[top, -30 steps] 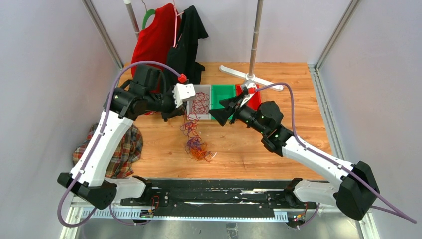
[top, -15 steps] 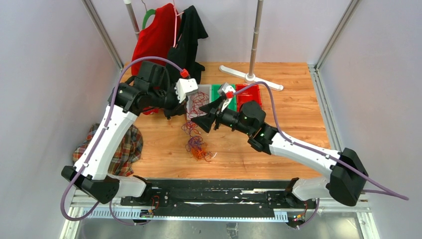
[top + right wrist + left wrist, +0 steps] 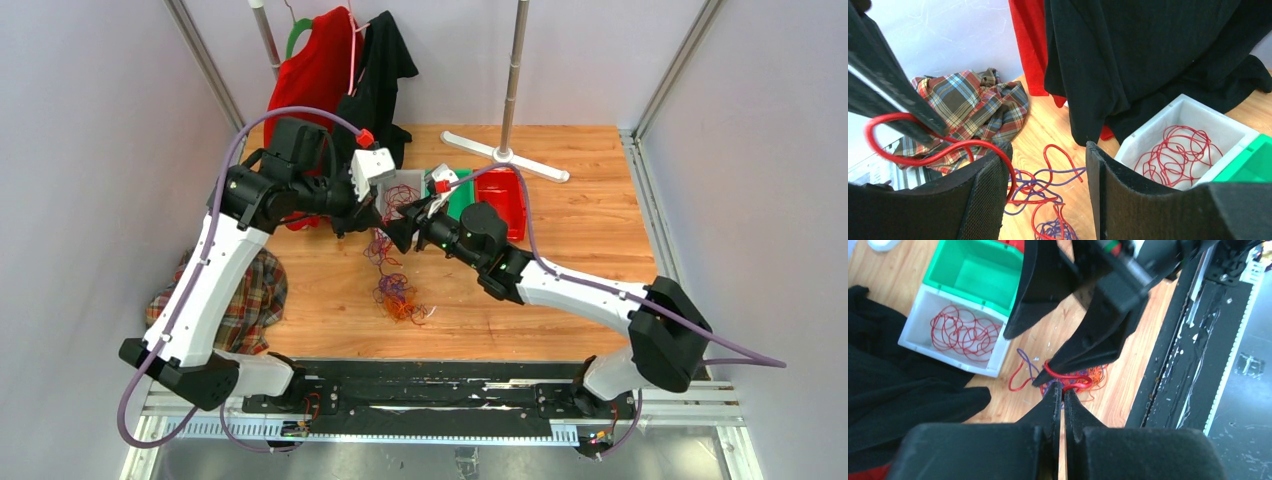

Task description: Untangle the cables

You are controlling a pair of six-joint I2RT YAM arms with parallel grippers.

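1. Step in hand: drawing one strand out of the tangle of thin red, orange and purple cables (image 3: 395,295). The heap lies on the wooden counter (image 3: 600,190), centre of the top view, with strands rising to both end effectors just above it.
2. Left end effector (image 3: 1063,390): fingers pressed together, pinching a red cable loop (image 3: 1068,379) lifted off the heap.
3. Right end effector (image 3: 1048,147): fingers spread, gripping nothing, tip to tip with the left one. In the right wrist view the red cable loop runs against its finger (image 3: 983,195) at lower left of frame. Hooked or merely touching, I cannot tell.
4. White plastic bin (image 3: 1173,107), right side of that frame, holds a separate coiled red cable (image 3: 1175,147). A green plastic bin (image 3: 973,275) sits touching it.
5. Next move, my read: the right end effector has to clamp the same red strand just beside the left pinch. Then the two part slowly to slide it clear of the purple and orange.
6. Risk: a snag lifts the whole heap instead of freeing the strand.
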